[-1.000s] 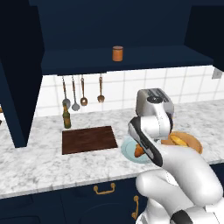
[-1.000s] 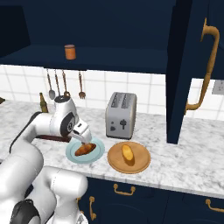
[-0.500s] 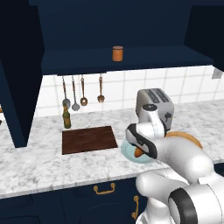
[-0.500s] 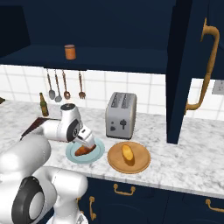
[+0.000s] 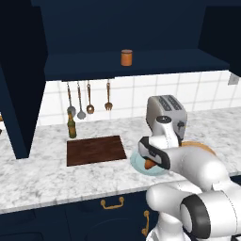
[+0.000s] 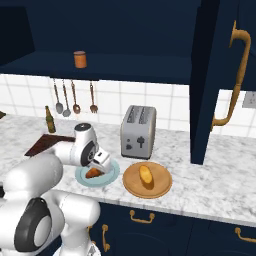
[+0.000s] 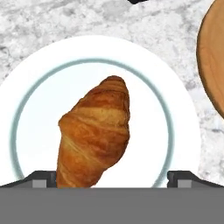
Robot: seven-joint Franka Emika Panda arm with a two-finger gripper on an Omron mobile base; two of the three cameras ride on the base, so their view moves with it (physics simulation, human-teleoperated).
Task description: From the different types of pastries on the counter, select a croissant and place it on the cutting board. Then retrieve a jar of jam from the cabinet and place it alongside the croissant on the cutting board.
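The golden-brown croissant (image 7: 96, 135) lies on a white plate with a pale blue ring (image 7: 183, 131) on the marble counter (image 5: 47, 179). My gripper (image 7: 112, 179) hangs low right over it, open, one finger tip on each side of the croissant's near end, nothing held. From the base views the hand (image 5: 151, 158) (image 6: 99, 165) covers most of the croissant (image 5: 149, 164) (image 6: 92, 173). The dark brown cutting board (image 5: 95, 149) (image 6: 47, 144) lies bare to the left. The orange-brown jar of jam (image 5: 126, 57) (image 6: 80, 59) stands on the shelf of the open navy cabinet (image 5: 117, 28).
A yellow-orange bun (image 6: 145, 176) sits on a round wooden plate (image 6: 162, 182) (image 7: 214, 57) right of the croissant's plate. A silver toaster (image 5: 164, 110) (image 6: 137, 132) stands behind. A green-brown bottle (image 5: 71, 126) and hanging utensils (image 5: 89, 96) are at the wall. An open cabinet door (image 6: 215, 75) juts out at the right.
The arm has folded down and brought the hand lower over the croissant's plate. The jaws have stayed open. The croissant has not moved.
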